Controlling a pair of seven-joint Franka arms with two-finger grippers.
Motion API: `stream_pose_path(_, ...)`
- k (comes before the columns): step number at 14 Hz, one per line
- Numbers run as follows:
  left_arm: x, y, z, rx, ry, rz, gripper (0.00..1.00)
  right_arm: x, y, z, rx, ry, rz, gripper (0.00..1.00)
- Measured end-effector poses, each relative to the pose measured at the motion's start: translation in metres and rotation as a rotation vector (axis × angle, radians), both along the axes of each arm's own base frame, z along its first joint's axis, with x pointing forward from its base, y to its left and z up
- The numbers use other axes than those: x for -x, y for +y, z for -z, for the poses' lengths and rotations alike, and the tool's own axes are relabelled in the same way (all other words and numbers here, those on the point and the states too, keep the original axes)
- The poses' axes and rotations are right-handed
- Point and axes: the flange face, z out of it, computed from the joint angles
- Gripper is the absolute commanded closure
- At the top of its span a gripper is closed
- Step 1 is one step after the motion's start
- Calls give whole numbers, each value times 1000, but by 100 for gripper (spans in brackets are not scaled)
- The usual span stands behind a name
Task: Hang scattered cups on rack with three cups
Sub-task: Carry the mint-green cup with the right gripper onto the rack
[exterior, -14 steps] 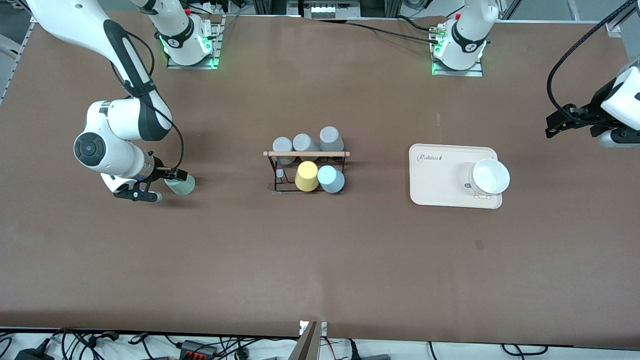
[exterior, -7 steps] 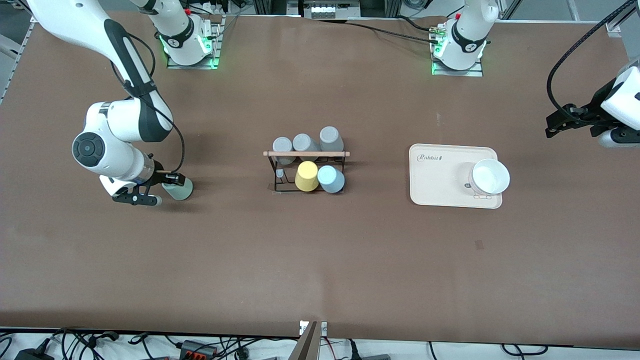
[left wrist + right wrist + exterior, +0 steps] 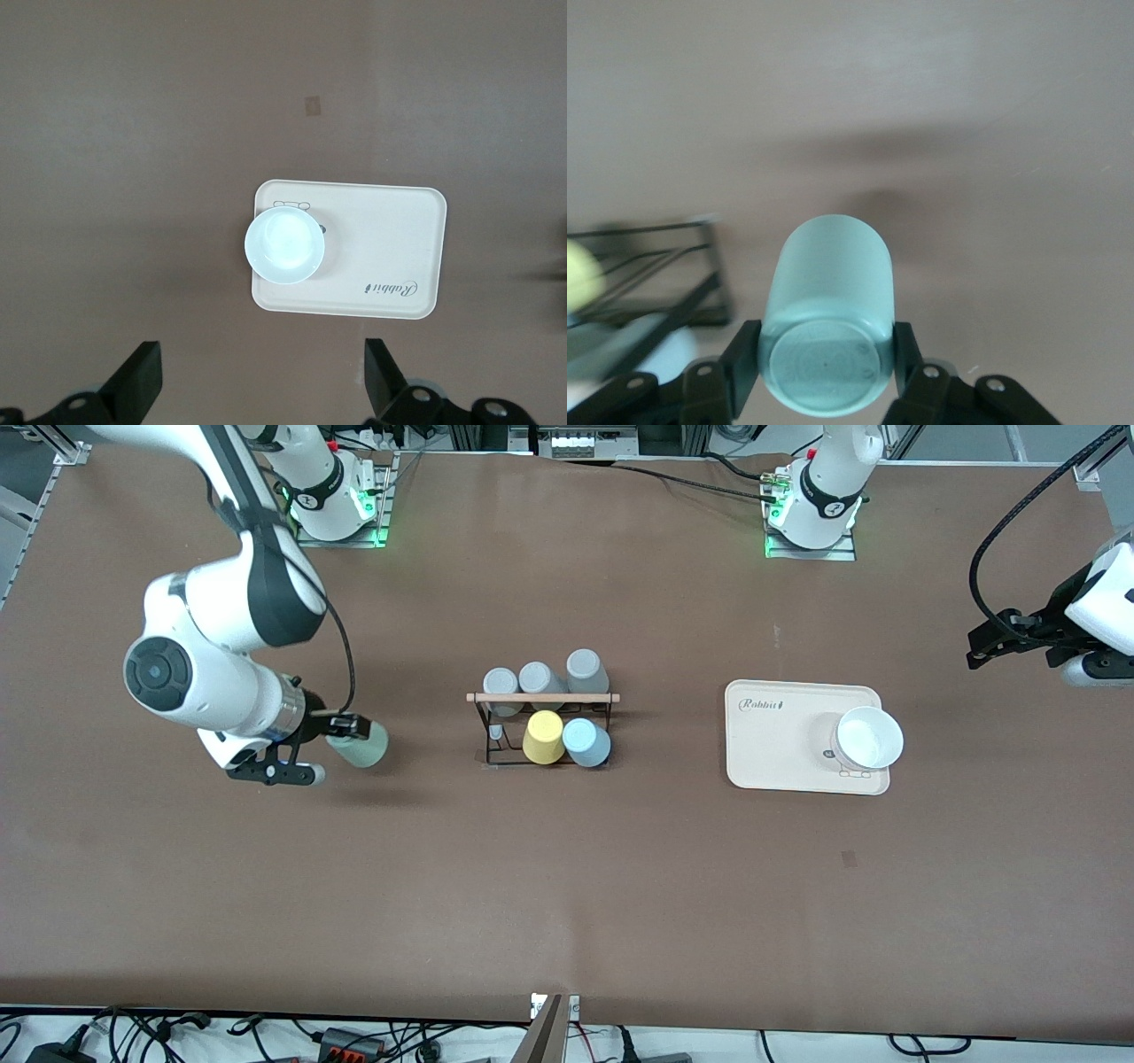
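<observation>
My right gripper (image 3: 348, 737) is shut on the pale mint green cup (image 3: 361, 746), which lies on its side in the air over the table, between the right arm's end and the rack. In the right wrist view the cup's base (image 3: 826, 356) faces the camera with a finger pressed on each side, at my right gripper (image 3: 826, 361). The black wire rack (image 3: 493, 735) with its wooden rod (image 3: 543, 698) stands mid-table. A light blue cup (image 3: 586, 742) sits upturned on it beside a yellow one (image 3: 542, 737). My left gripper (image 3: 1001, 642) waits open and empty (image 3: 263, 390) at the left arm's end.
Three grey cups (image 3: 539, 678) fill the rack's row farther from the front camera. A cream tray (image 3: 771, 735) carrying a white bowl (image 3: 869, 737) lies between the rack and the left arm's end; the tray (image 3: 390, 239) and bowl (image 3: 283, 245) show below my left gripper.
My right gripper has shut on the mint green cup, lifted it off the table and carried it toward the rack. The left arm has not moved.
</observation>
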Motion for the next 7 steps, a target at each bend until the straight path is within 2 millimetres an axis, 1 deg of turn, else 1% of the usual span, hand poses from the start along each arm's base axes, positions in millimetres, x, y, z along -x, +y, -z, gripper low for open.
stream_pose_path(2, 1, 4, 1, 0, 8, -7, 0, 3, 34, -30, -35, -16, 26, 96)
stream_pose_path(4, 1, 6, 1, 0, 8, -11, 0, 11, 70, -48, -59, -24, 53, 100)
stream_pose_path(6, 1, 6, 1, 0, 8, -11, 0, 21, 104, -50, -59, -20, 54, 100)
stream_pose_path(7, 1, 6, 1, 0, 8, -11, 0, 22, 114, -47, -58, -17, 53, 100)
